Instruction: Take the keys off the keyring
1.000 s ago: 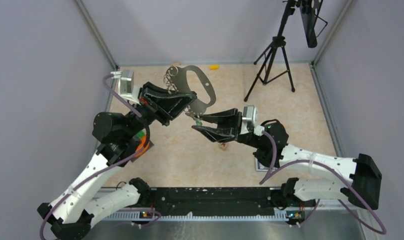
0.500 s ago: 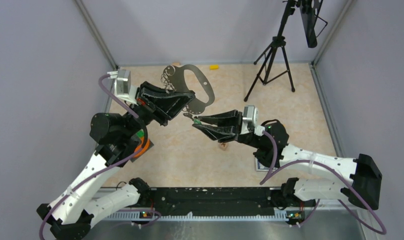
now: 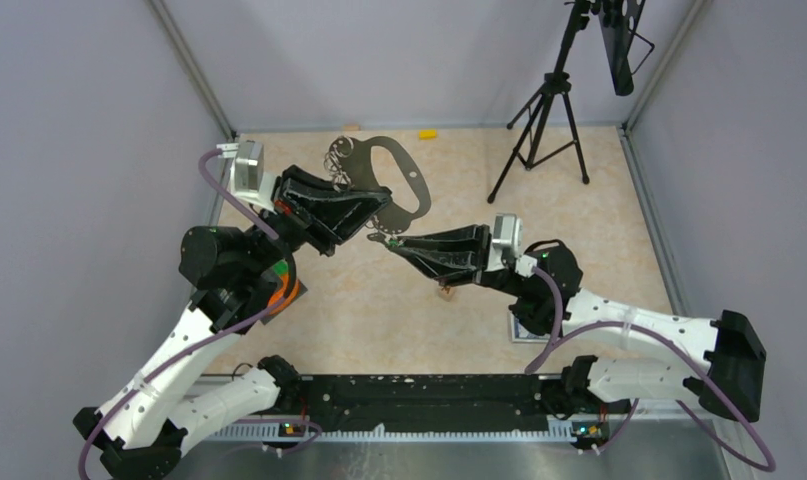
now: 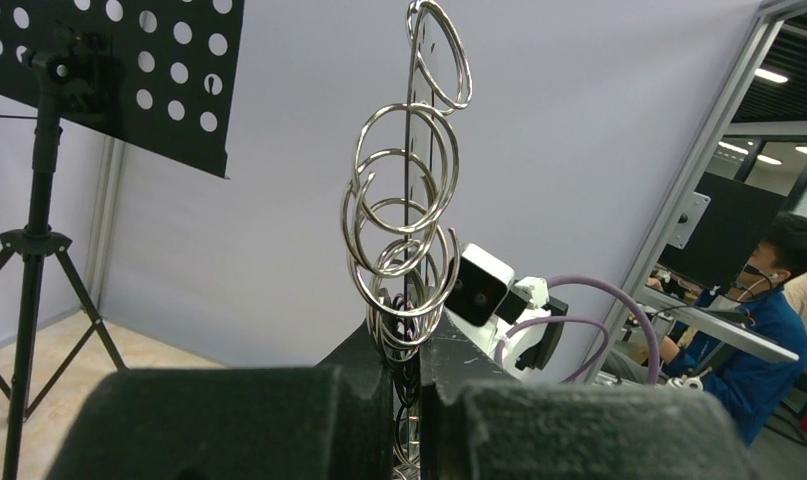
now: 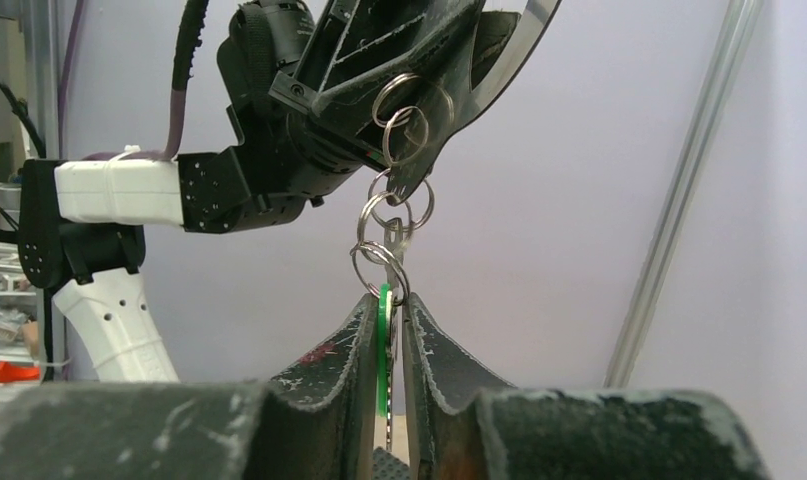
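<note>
My left gripper point(image 3: 372, 207) is shut on the keyring point(image 3: 400, 176), a flat grey D-shaped loop held up above the table. In the left wrist view the keyring point(image 4: 411, 150) stands edge-on between my fingers, hung with silvery split rings point(image 4: 404, 235). A chain of split rings point(image 5: 391, 215) hangs from its lower edge point(image 5: 449, 100). The keys hang below it, one with a green head point(image 5: 385, 345) and a silvery one beside it. My right gripper point(image 5: 387, 325) is closed on these keys from below; in the top view its tips point(image 3: 393, 243) sit just under the left fingers.
A black tripod point(image 3: 539, 125) stands at the back right with a black perforated panel point(image 4: 129, 70) above it. A yellow bit point(image 3: 428, 133) lies at the back wall. A small brown cube point(image 3: 445, 291) lies under the right gripper. An orange and green item point(image 3: 281, 284) sits by the left arm.
The right gripper's jaws have come together round the green key. The left gripper and keyring shifted slightly; its grip is unchanged.
</note>
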You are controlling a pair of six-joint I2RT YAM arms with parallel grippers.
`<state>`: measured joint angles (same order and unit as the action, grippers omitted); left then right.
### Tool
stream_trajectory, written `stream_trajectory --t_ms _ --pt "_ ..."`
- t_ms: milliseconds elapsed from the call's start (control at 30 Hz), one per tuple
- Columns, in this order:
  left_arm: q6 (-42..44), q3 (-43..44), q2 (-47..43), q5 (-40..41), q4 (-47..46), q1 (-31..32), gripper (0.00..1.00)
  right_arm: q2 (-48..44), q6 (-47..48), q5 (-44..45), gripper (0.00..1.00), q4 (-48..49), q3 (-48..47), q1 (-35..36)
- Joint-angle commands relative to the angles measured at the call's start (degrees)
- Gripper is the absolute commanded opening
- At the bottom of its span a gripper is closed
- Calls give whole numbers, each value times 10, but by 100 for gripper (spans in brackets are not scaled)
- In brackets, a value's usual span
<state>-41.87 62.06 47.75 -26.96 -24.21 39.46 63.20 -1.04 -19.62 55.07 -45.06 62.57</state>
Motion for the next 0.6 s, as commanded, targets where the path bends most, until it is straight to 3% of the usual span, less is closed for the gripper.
stream_trajectory --t_ms 0,133,567 --pt "1 22 -5 -16 -43 -2 0 -17 25 -23 10 17 -27 0" --pt "1 23 -7 -23 -45 -2 0 -20 34 -41 1 14 -31 0" --pt "-1 19 -6 -55 -65 -2 0 -31 37 -69 0 21 -38 1"
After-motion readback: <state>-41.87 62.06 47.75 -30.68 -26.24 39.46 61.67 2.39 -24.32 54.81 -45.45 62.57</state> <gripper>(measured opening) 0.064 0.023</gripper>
